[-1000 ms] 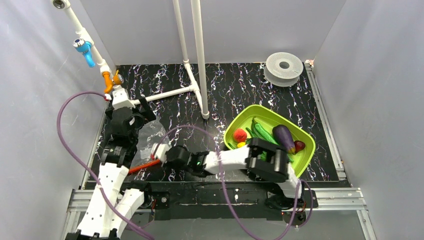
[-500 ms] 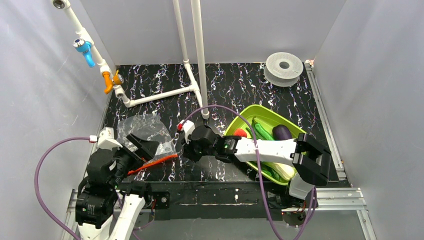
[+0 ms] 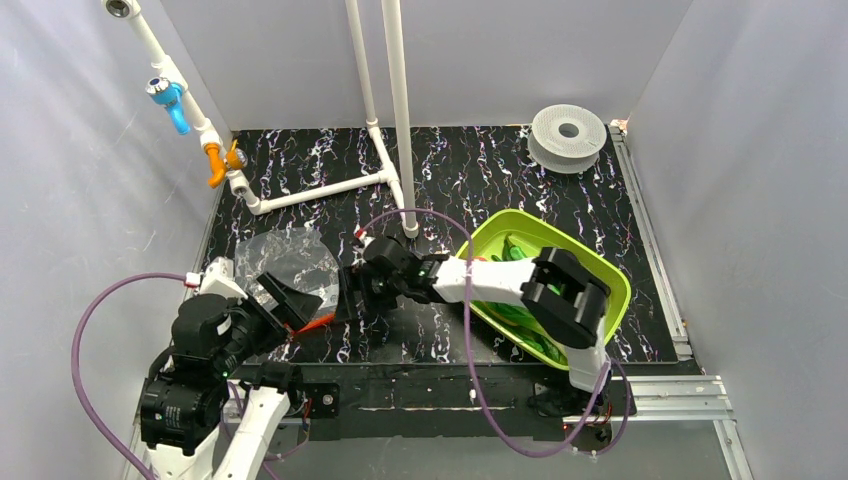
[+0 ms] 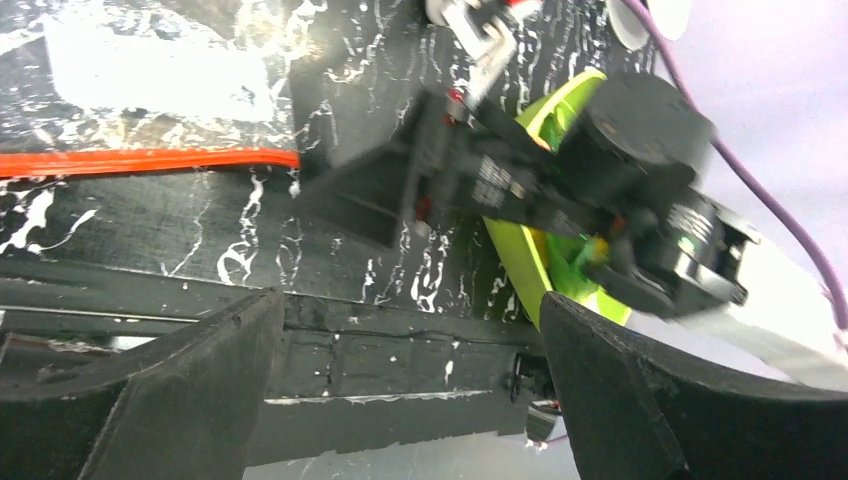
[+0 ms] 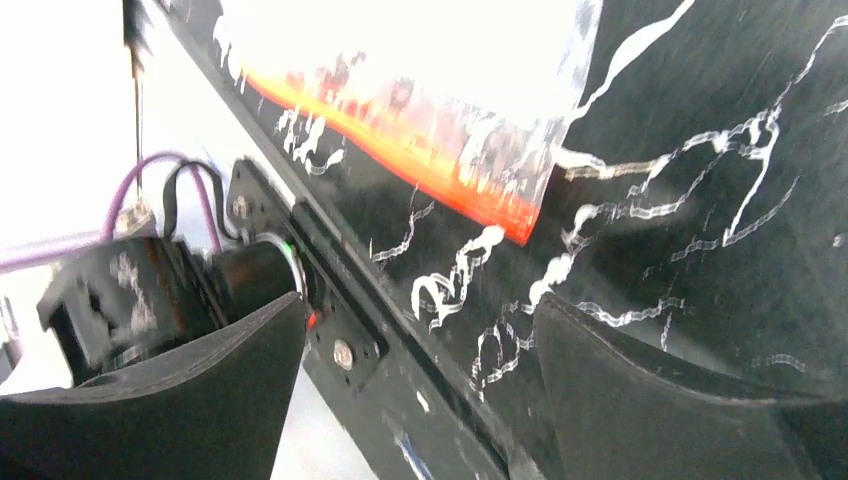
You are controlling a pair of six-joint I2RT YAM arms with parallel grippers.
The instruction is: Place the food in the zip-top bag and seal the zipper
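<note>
Near the front left of the surface point(image 3: 480, 170) I see the zip-top bag point(image 3: 290, 262) lying crinkled, its zipper point(image 3: 318, 321) along the near edge. My left claw point(image 4: 410, 305) hovers high above the table, fingers spread wide, gripping nothing. My right claw point(image 5: 418, 310) is apart too, over the zipper's right end, empty. The food point(image 3: 512, 248) sits in the lime-green tray point(image 3: 618, 285), mostly hidden under my right arm.
</note>
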